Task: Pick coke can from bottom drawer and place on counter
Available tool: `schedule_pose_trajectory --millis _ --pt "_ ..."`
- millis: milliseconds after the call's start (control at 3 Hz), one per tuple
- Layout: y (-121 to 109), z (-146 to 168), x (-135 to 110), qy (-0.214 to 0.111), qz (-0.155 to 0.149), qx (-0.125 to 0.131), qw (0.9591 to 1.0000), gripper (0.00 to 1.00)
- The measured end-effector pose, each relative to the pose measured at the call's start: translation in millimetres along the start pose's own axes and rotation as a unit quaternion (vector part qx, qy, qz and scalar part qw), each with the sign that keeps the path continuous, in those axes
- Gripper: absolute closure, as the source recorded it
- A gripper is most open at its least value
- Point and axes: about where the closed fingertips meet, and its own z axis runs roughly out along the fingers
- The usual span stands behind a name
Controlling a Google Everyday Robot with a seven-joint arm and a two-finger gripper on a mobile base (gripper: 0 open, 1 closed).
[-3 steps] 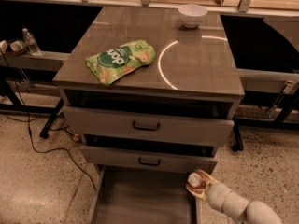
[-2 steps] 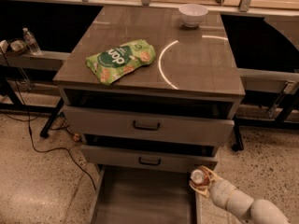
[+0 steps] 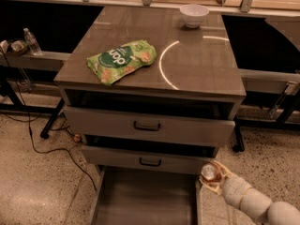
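My gripper (image 3: 212, 175) is at the lower right, just past the right rim of the open bottom drawer (image 3: 145, 201), and it is shut on the coke can (image 3: 208, 171). Only the can's silver top and a little red below it show between the fingers. The can is held up above the drawer's rim, below the front of the middle drawer. The drawer's flat grey floor shows nothing on it. The counter (image 3: 201, 60) above is a glossy grey-brown top with a curved light reflection.
A green chip bag (image 3: 121, 61) lies on the counter's left half and a white bowl (image 3: 194, 15) stands at its back. The two upper drawers (image 3: 147, 125) are slightly ajar. A water bottle (image 3: 32, 41) stands on a shelf at far left. Cables run over the floor at left.
My gripper has carried the can up and slightly to the right, from over the drawer's right edge to just outside it.
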Motion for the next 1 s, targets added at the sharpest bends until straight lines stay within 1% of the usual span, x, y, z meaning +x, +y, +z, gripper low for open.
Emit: schedule_pose_trajectory --millis 333,667,1000 --pt "-43.2 -42.2 -55.7 -0.009 -0.017 0.039 0.9991 1.0" --pt "-83.2 -90.3 -130.3 -0.03 -0.05 0.079 0.9952 1.0" --pt "-90.3 -92.5 -142.8 -0.033 -0.061 0.077 0.9946 1.0"
